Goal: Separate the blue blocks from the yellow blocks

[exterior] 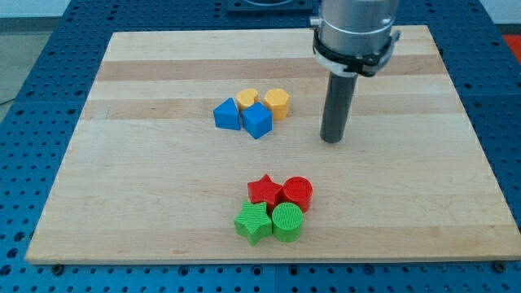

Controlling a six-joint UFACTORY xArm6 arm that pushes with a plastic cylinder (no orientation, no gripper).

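Note:
Two blue blocks and two yellow blocks sit bunched together left of the board's middle, toward the view's top. The blue triangular block (227, 114) is at the cluster's left. The blue cube (257, 120) is beside it on the right. The yellow heart-shaped block (247, 100) touches both from behind. The yellow hexagon (277, 103) is at the cluster's right, against the blue cube. My tip (332, 139) rests on the board to the right of the cluster, about a block's width and a half from the yellow hexagon, touching nothing.
A second cluster lies near the view's bottom: a red star (264, 190), a red cylinder (298, 193), a green star (253, 222) and a green cylinder (287, 222). The wooden board (122, 187) sits on a blue perforated table.

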